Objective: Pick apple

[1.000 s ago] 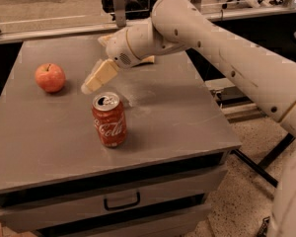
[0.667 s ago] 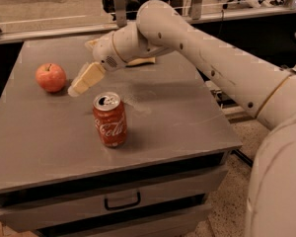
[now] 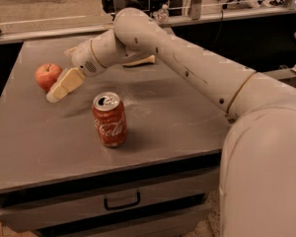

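Observation:
The apple (image 3: pixel 46 75), small, round and red-orange, sits on the grey table (image 3: pixel 187 127) at the far left. My gripper (image 3: pixel 55 94) hangs from the cream arm that reaches in from the right. It points down and to the left, and its tip is just right of and in front of the apple, very close to it and low over the table. I cannot tell if it touches the apple.
A red Coca-Cola can (image 3: pixel 109 120) stands upright in front of the gripper, toward the table's near edge. A pale yellow sponge (image 3: pixel 142 60) lies behind the arm, partly hidden. The table has a drawer (image 3: pixel 121 200) below. A railing runs behind the table.
The arm has swung left across the table. The gripper has moved from above the can's far side to right beside the apple. The apple and the can have not moved.

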### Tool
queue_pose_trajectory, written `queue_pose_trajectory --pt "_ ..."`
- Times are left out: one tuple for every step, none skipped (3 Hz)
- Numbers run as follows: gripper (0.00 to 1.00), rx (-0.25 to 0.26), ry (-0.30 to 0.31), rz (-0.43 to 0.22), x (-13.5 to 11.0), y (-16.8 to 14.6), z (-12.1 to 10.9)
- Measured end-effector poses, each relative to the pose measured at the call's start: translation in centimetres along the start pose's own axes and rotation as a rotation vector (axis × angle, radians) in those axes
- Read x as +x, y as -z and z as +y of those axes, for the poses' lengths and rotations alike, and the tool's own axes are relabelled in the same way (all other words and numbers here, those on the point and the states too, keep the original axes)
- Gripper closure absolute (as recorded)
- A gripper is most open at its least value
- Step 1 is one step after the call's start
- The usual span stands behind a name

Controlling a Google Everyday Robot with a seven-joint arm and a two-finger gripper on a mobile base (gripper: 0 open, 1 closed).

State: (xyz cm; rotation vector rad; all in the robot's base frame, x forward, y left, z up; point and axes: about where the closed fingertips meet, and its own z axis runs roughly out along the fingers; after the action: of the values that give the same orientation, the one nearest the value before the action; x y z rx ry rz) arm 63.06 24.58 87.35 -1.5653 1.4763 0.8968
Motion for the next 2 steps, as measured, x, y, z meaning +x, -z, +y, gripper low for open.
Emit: queue_pose_trajectory --pt "0.0 -0.023 -0.003 -0.005 -0.36 -1.61 0.34" --pt "0.13 -0.032 0.001 -0.008 -0.13 -2.58 0.18"
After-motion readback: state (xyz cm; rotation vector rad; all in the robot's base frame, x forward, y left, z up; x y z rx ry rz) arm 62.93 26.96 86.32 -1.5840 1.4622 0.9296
